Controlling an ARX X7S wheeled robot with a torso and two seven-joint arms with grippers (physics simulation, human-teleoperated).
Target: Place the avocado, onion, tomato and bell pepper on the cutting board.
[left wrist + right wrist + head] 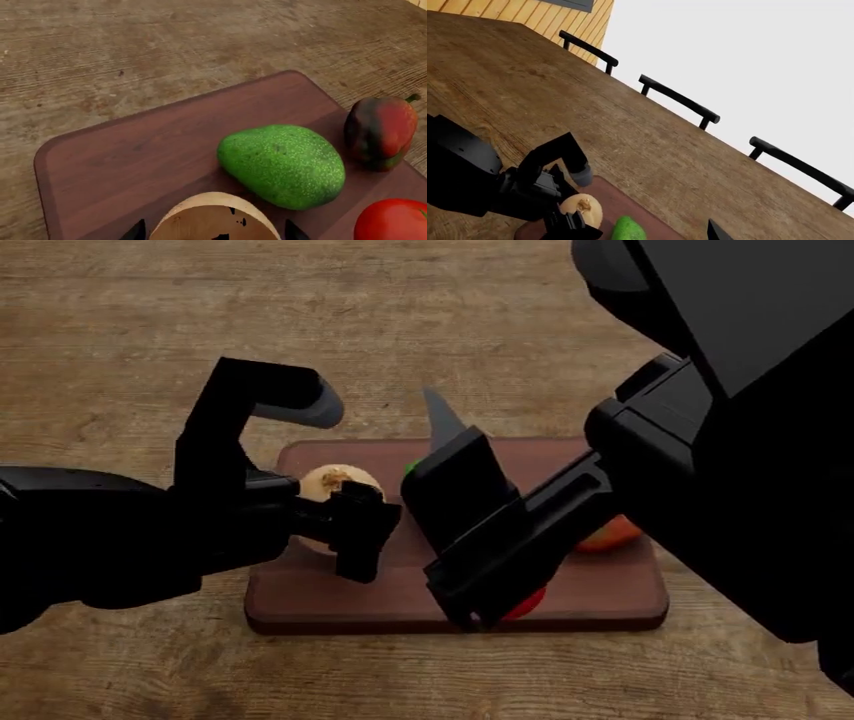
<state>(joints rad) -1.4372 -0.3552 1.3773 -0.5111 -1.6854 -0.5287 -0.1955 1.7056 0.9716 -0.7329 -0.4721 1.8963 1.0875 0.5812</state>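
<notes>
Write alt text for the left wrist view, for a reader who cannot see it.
A bright green avocado lies on a dark reddish-brown cutting board, with a red-and-green bell pepper beside it and part of a red tomato at the frame's edge. The pale onion sits between the left gripper's dark fingertips nearest the camera. A worn wooden table surrounds the board.

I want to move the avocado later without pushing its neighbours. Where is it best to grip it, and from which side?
Probably from above, closing across the narrow middle of the avocado: it lies flat on the cutting board, with the bell pepper, the tomato and the onion close around it.
</notes>
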